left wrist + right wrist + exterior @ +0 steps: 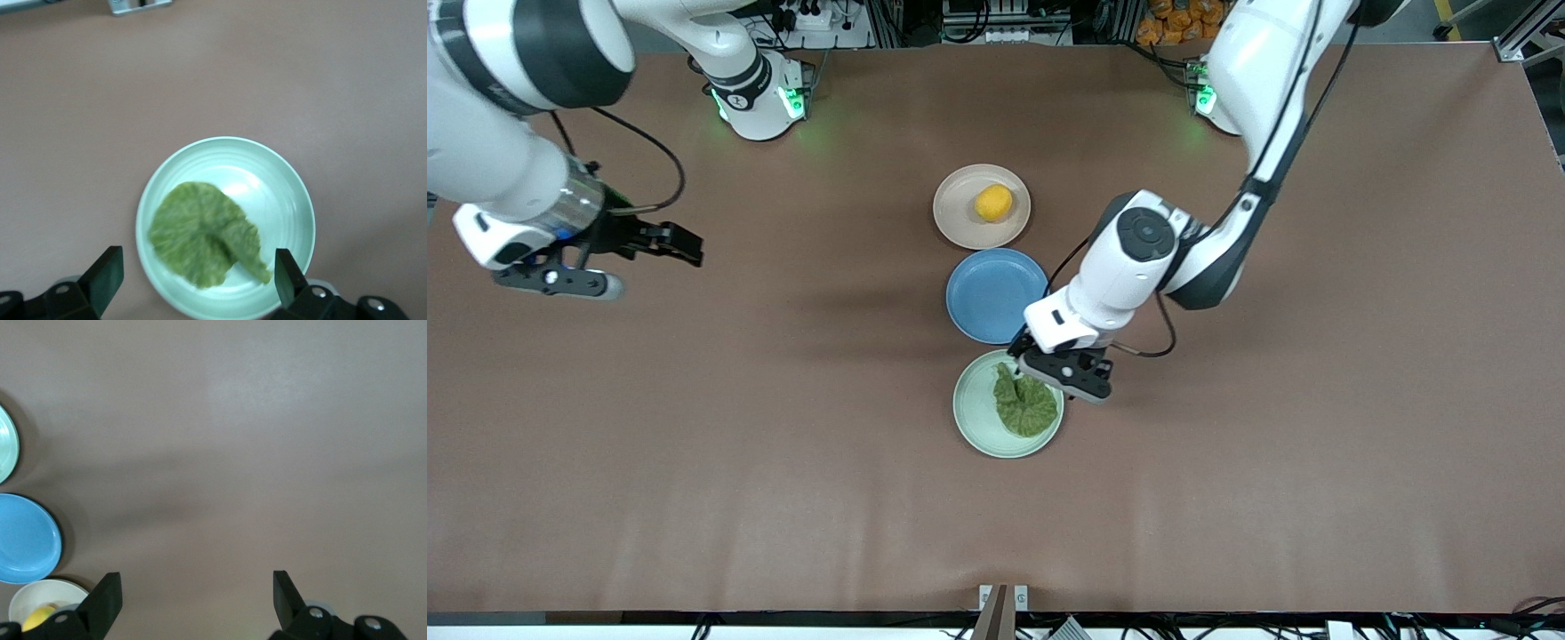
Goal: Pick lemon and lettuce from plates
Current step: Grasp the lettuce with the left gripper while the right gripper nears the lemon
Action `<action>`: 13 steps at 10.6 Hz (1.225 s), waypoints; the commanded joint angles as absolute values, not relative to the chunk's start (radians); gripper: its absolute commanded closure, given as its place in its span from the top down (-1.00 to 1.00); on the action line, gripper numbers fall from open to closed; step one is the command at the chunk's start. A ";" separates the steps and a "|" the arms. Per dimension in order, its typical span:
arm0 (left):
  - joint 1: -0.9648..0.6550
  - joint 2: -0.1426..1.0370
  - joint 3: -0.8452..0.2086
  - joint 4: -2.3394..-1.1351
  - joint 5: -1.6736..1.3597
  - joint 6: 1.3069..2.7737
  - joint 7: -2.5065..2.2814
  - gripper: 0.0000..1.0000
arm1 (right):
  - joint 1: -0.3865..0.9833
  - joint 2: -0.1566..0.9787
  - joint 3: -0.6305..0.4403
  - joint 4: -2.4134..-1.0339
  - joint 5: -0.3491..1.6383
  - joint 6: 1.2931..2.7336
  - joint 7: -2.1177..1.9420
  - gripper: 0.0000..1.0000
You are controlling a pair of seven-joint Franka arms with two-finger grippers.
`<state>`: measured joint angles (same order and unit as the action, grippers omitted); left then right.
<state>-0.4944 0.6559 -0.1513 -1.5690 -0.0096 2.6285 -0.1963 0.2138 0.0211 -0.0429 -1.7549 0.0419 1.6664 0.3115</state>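
Left claw point(1060, 374) hangs spread over the lettuce point(1025, 404); right claw point(645, 258) waits spread over bare table point(783, 400).

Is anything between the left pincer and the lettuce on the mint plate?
Nothing visible. The left pincer hangs open over the mint plate, and the lettuce lies uncovered between its fingers. The right pincer waits toward the right arm's end.
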 commanded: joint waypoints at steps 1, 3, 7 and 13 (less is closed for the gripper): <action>-0.544 0.771 -0.135 -1.494 0.025 2.721 -0.199 1.00 | 0.306 0.002 -0.046 -1.859 0.077 1.732 0.493 1.00; -0.583 0.828 -0.097 -1.485 0.043 2.776 -0.204 1.00 | 0.375 0.002 -0.046 -1.900 0.089 1.767 0.612 1.00; -0.594 0.891 -0.087 -1.486 0.043 2.827 -0.207 1.00 | 0.483 0.009 -0.046 -1.997 0.091 1.894 0.814 1.00; -0.615 0.933 -0.051 -1.485 0.043 2.830 -0.212 0.73 | 0.619 0.095 -0.046 -2.013 0.127 1.971 1.056 1.00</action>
